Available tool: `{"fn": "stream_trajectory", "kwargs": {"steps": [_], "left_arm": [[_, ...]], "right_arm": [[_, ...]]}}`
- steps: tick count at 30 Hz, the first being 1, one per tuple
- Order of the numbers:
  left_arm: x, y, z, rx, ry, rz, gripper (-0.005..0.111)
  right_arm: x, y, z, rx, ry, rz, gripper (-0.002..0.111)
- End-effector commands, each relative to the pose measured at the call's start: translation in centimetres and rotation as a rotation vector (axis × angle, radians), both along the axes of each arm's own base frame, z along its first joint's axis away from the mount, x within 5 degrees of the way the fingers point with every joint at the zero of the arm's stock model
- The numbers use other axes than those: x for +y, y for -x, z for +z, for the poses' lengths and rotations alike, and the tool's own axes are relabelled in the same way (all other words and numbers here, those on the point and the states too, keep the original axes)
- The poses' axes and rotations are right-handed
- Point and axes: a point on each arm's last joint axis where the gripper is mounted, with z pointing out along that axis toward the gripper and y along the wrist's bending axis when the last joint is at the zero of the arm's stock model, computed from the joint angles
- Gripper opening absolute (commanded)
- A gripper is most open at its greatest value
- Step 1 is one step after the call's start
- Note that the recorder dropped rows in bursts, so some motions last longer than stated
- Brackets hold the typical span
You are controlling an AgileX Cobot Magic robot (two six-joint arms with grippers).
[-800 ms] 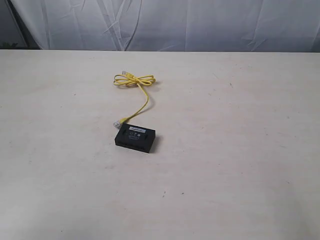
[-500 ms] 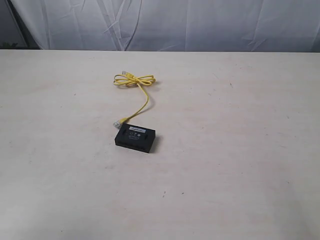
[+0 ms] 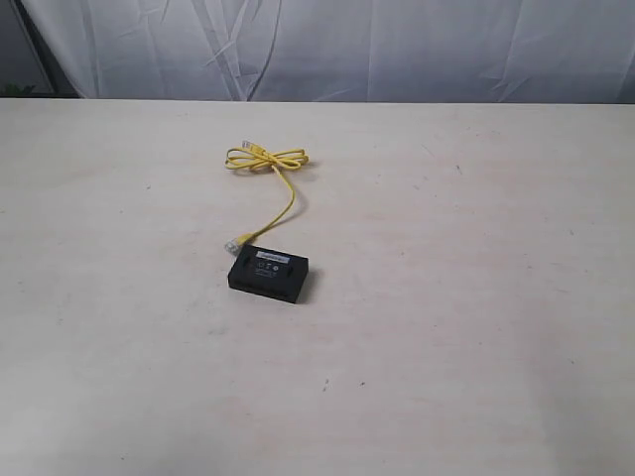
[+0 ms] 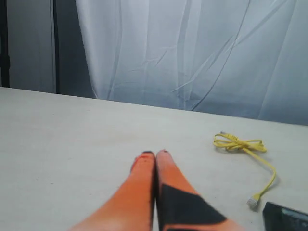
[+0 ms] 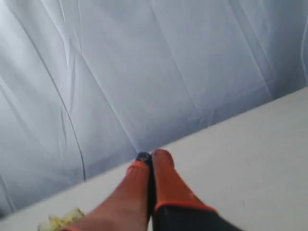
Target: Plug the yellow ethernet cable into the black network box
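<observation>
The yellow ethernet cable (image 3: pixel 270 164) lies on the table, its knotted loop at the far end and one clear plug (image 3: pixel 232 244) resting just beside the black network box (image 3: pixel 268 275). The plug sits outside the box. The exterior view shows neither gripper. The left wrist view has the cable (image 4: pixel 242 144), its plug (image 4: pixel 253 202) and a corner of the box (image 4: pixel 285 219) off to one side of my left gripper (image 4: pixel 155 155), whose orange fingers are pressed together and empty. My right gripper (image 5: pixel 152 157) is likewise shut and empty, with a blurred bit of cable (image 5: pixel 60 220) at the frame edge.
A pale table (image 3: pixel 466 297) carries the two objects near its middle. A white draped curtain (image 3: pixel 347 45) hangs behind the far edge.
</observation>
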Motion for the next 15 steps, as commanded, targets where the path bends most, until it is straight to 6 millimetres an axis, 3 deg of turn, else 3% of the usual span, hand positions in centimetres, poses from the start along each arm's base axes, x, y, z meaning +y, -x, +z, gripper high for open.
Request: {"fn": "stream_trajectory", "kwargs": {"steps": [1,5,10,15], "left_arm": [[-0.1,0.0,0.3,-0.046,0.177,-0.001,0.0],[0.0,0.0,0.8,-0.091,0.235,0.007,0.0],[0.2,0.0,1.2,-0.14,0.238,0.018,0.0],[0.2,0.0,1.2,-0.14,0.238,0.018,0.0]], "right_arm": [[-0.9,0.3,1.3,-0.166,-0.177,-0.085,0.0],[-1.0,0.5,2.5,-0.203,-0.175,-0.084,0.0],[-1.0,1.4,6.7,-0.344,-0.081,-0.105,0.0],[-0.9,0.3,10.3,-0.342,0.048,-0.116,0.0]]}}
